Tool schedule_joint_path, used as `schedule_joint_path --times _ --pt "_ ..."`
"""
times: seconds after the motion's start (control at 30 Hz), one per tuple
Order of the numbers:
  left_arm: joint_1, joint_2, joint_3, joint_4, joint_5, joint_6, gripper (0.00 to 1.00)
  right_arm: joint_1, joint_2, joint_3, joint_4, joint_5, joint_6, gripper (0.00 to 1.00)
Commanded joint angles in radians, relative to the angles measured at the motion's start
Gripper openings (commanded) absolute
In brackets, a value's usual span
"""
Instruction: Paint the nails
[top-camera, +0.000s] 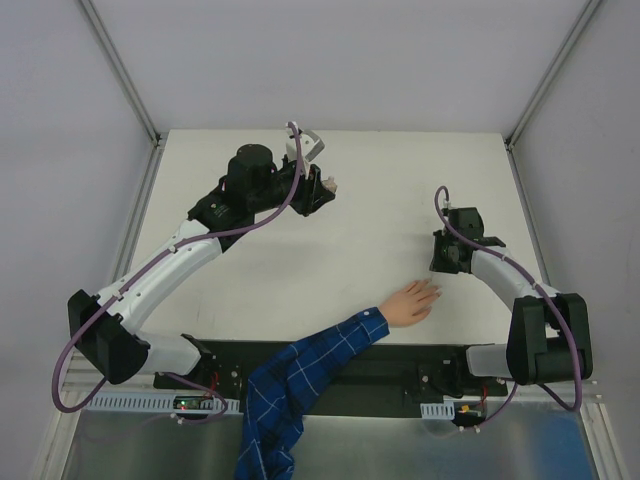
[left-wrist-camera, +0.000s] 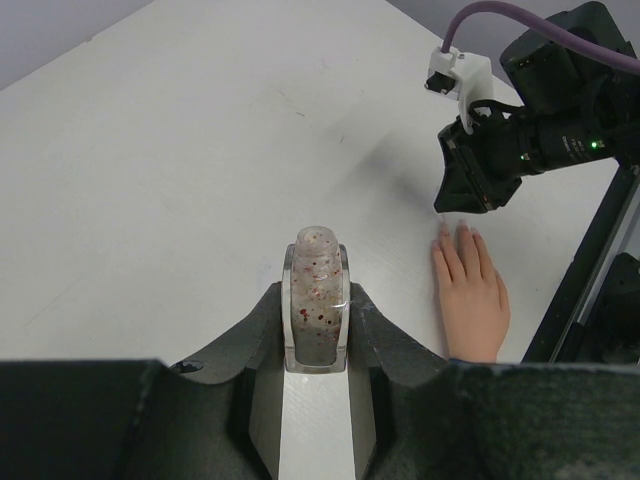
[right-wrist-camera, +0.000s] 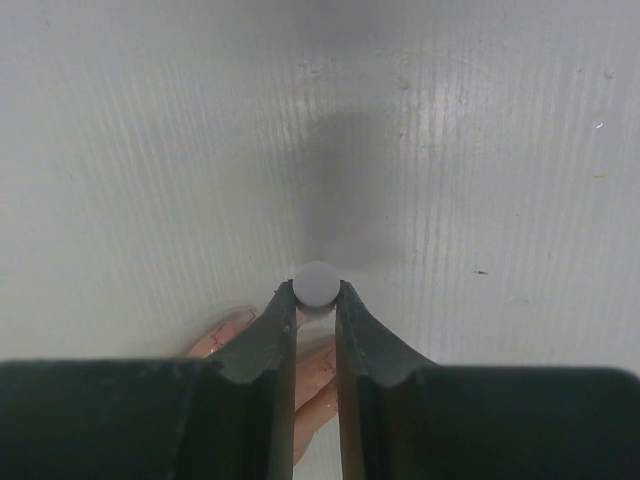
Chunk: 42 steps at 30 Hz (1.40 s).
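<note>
A pale hand (top-camera: 410, 303) in a blue plaid sleeve (top-camera: 320, 360) lies flat near the table's front edge, fingers pointing away. Its nails (right-wrist-camera: 237, 320) show faintly below my right gripper (right-wrist-camera: 317, 292), which is shut on the round white cap of a polish brush (right-wrist-camera: 317, 282). That gripper (top-camera: 443, 265) hangs just over the fingertips. In the left wrist view a thin brush tip (left-wrist-camera: 440, 214) reaches down to the fingertips (left-wrist-camera: 446, 236). Far back, my left gripper (left-wrist-camera: 317, 292) is shut on a clear speckled polish bottle (left-wrist-camera: 317, 300), held above the table (top-camera: 325, 186).
The white table (top-camera: 380, 220) is walled by grey panels with metal rails at its left (top-camera: 140, 200) and right (top-camera: 525, 200) edges. The black base bar (top-camera: 400, 365) of the arms runs along the near edge, under the sleeve.
</note>
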Motion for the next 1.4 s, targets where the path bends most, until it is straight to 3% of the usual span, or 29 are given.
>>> schedule_joint_path --times 0.0,0.7,1.37 --pt "0.012 -0.006 0.046 0.032 0.027 -0.005 0.00 0.004 -0.020 0.033 0.000 -0.041 -0.004 0.00" --pt "0.012 -0.021 0.028 0.032 0.021 -0.022 0.00 0.028 -0.028 0.020 -0.018 -0.113 0.022 0.01" --pt "0.012 -0.020 0.031 0.032 0.010 -0.017 0.00 -0.018 0.004 0.039 -0.015 -0.018 0.036 0.00"
